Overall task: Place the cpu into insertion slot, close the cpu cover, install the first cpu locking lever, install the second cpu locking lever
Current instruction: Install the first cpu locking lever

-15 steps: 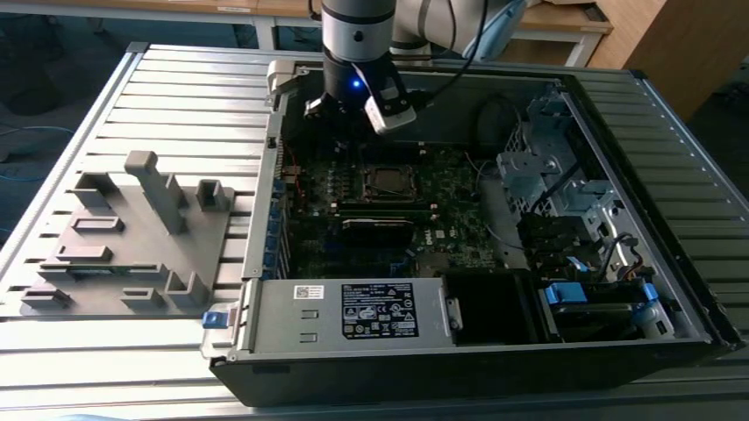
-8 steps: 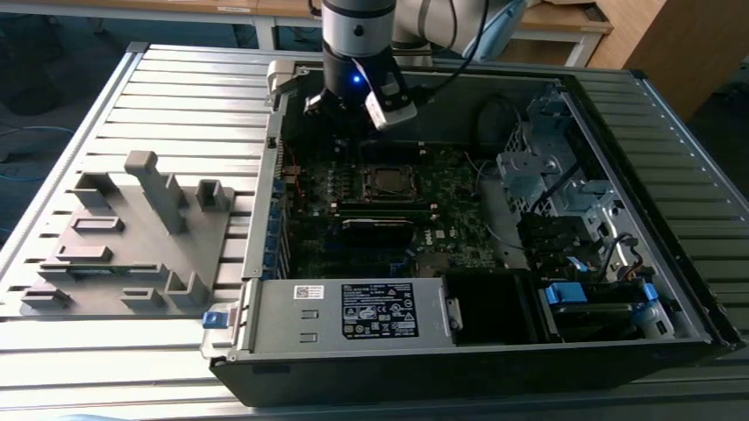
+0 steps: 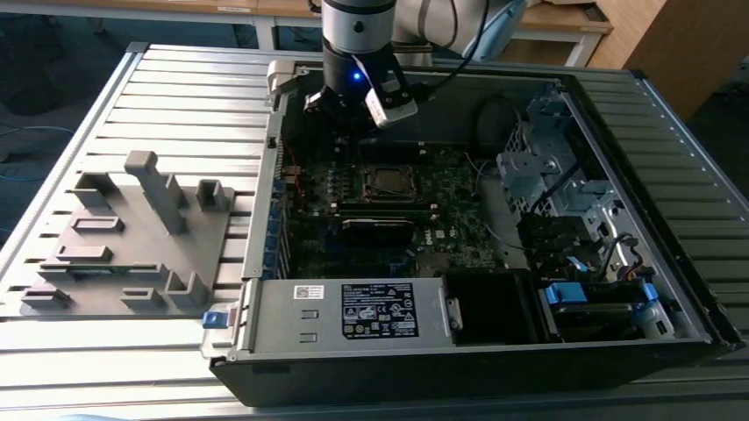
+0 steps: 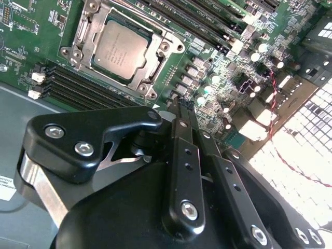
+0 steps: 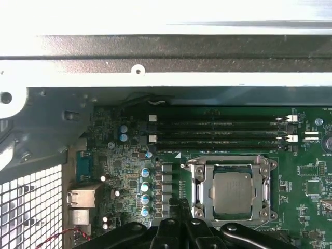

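Observation:
The cpu (image 3: 387, 181) (image 4: 123, 47) (image 5: 232, 191) lies flat in the insertion slot (image 5: 231, 220), silvery face up. The cpu cover (image 4: 153, 69) (image 5: 200, 188) is down on it, framing the chip through its window. My gripper (image 3: 343, 121) (image 4: 179, 106) (image 5: 179, 206) hovers over the motherboard beside the socket, toward the case's back wall. Its black fingers (image 4: 176, 155) are pressed together, shut on nothing. I cannot make out how the locking levers sit.
The open computer case (image 3: 655, 114) rests on a slatted metal table (image 3: 175, 105). Black memory slots (image 5: 218, 129) run beside the socket. A grey fixture (image 3: 129, 237) stands at the exterior view's left. A power supply (image 3: 351, 311) and a drive cage (image 3: 550, 167) crowd the case.

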`<state>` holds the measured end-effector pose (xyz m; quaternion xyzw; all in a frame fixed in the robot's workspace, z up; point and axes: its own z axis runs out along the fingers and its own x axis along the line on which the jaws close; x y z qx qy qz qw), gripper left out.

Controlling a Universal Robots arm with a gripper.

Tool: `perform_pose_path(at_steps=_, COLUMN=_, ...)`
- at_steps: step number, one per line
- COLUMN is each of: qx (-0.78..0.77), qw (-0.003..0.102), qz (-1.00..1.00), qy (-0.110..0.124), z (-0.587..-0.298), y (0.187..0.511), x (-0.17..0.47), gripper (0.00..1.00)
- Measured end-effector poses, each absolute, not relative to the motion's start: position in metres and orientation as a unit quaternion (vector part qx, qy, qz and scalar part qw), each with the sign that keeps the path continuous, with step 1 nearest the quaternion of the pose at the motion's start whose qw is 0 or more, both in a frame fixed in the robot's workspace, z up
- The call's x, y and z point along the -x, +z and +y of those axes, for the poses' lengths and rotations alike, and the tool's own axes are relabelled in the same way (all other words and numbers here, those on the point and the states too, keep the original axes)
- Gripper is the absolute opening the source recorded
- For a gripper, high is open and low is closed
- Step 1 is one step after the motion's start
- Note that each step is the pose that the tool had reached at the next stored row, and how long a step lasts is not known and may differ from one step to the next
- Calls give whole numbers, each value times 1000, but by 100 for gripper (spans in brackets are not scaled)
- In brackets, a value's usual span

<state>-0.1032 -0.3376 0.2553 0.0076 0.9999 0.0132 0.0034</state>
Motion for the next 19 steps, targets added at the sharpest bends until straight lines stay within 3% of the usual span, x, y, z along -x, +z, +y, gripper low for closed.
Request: perform_pose_path(at_steps=19, qx=-8, qw=6, qz=1000, qy=20, z=-338, y=255, x=112, gripper=11)
